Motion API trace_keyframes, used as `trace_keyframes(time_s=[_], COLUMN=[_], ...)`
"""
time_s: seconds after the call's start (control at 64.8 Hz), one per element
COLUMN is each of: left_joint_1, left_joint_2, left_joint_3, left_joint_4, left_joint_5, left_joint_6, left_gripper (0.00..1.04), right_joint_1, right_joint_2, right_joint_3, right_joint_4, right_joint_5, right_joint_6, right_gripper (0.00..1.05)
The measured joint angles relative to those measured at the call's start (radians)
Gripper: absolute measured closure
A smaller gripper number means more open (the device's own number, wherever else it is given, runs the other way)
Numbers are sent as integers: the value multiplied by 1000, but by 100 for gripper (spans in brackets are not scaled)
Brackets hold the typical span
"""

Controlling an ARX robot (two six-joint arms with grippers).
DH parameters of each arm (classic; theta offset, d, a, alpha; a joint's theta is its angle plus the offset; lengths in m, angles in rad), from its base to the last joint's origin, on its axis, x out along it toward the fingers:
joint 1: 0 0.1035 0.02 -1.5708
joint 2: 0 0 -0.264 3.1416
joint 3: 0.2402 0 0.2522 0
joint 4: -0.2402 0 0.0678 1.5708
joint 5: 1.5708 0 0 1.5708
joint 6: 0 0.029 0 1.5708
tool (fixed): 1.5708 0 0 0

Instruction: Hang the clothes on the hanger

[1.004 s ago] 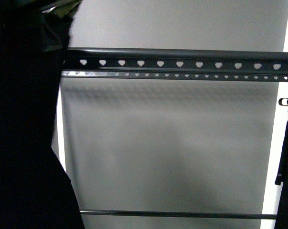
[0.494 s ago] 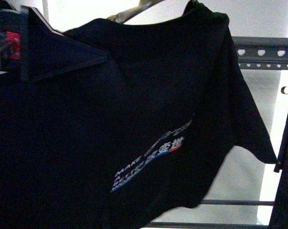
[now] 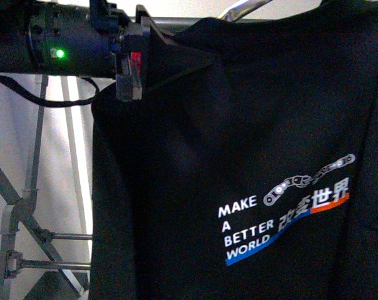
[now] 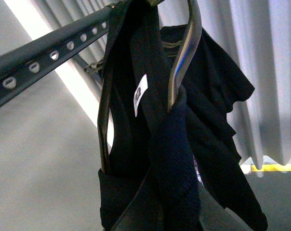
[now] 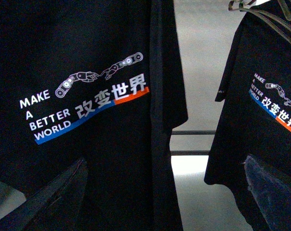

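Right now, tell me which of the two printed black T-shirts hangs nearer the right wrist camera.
The T-shirt whose whole print shows large; the other T-shirt, under coat hangers, looks smaller, its print cut by the frame edge.

Silver coat hanger (image 4: 183, 60), pleated white curtain (image 4: 275, 72), second printed T-shirt (image 5: 254, 144), yellow floor strip (image 4: 275, 167)

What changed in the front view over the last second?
The T-shirt swung in from the left and now hangs across most of the view, its print levelled from slanted. The left gripper, shut on its shoulder, came in with it. The rack rail is now mostly covered; its braced legs show at left. Unchanged: shirt on its coat hanger.
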Motion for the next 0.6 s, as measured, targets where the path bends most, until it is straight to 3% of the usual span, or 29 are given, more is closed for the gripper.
trace_keyframes(time_s=[0.185,0.602], left_joint_1=[-12,0], left_joint_2=[-2,-2], left_joint_3=[58,58], left_joint_4=[-179,-165], left_joint_5=[32,-8], left_joint_6=[53,71], left_gripper=[100,100], right_joint_1=[0,0], right_joint_2=[0,0], right_joint_3=[0,0], right_joint_4=[0,0], right_joint_5=[0,-2], right_joint_6=[0,0], right_gripper=[7,7])
